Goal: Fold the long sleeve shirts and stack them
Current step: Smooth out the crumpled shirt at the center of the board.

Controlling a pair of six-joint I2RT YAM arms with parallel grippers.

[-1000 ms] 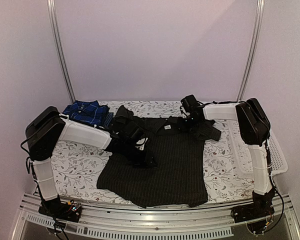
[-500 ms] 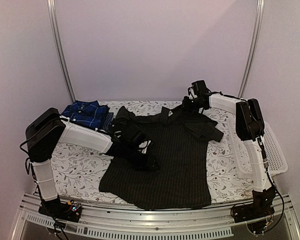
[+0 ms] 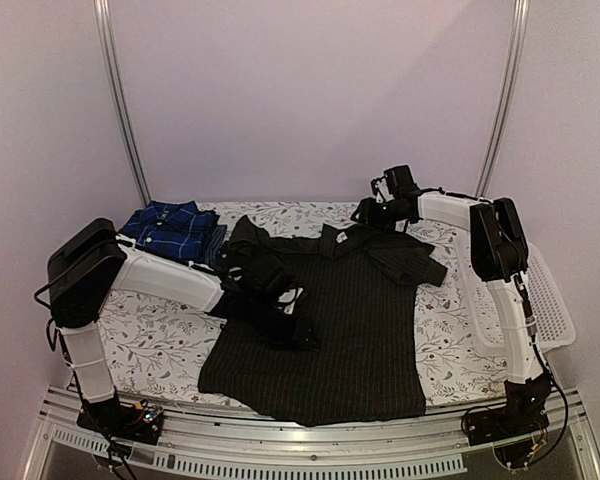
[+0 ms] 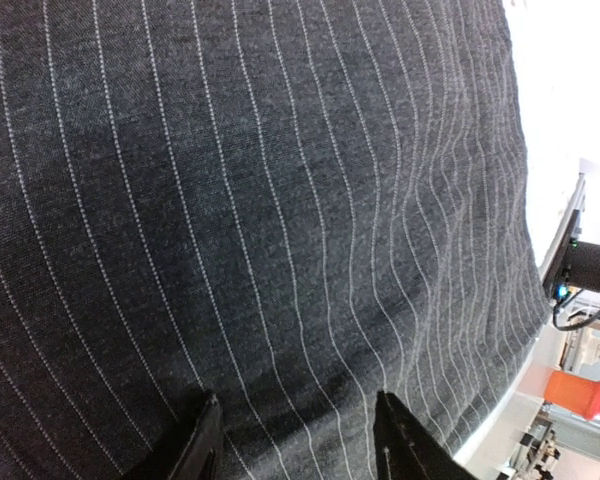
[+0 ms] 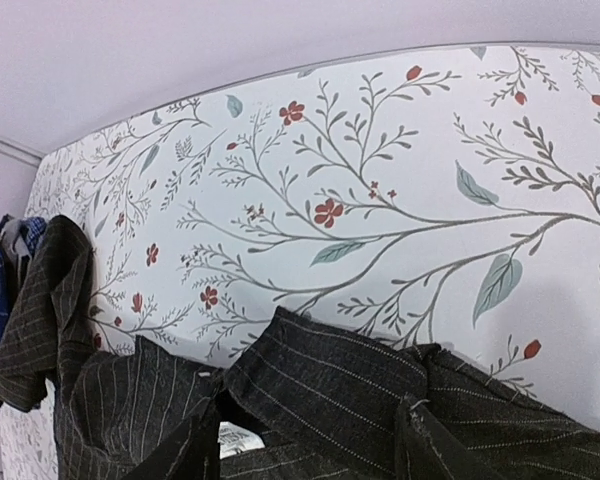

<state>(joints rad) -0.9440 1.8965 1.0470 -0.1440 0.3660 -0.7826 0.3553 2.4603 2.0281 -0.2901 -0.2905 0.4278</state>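
Note:
A black long sleeve shirt [image 3: 350,320] with fine pale pinstripes lies spread flat in the middle of the table, collar at the back. My left gripper [image 3: 296,334] rests low on its left side. In the left wrist view the left gripper [image 4: 298,445] stands open, its fingers [image 4: 202,445] apart over flat striped cloth [image 4: 280,200]. My right gripper [image 3: 368,213] hovers just above the collar at the back. It is open, and the collar [image 5: 350,385] lies loose between its fingertips [image 5: 430,450]. A blue-and-navy plaid shirt [image 3: 170,228] lies folded at the back left.
A white mesh basket [image 3: 545,300] stands at the table's right edge, beside the right arm. The floral tablecloth [image 3: 155,320] shows bare on the left, and behind the collar [image 5: 380,180]. Metal rails run along the near edge [image 3: 310,440].
My right gripper carried the collar toward the back of the table, then opened and let it go. The shirt now lies flatter, its hem closer to the near edge. The left arm barely moved.

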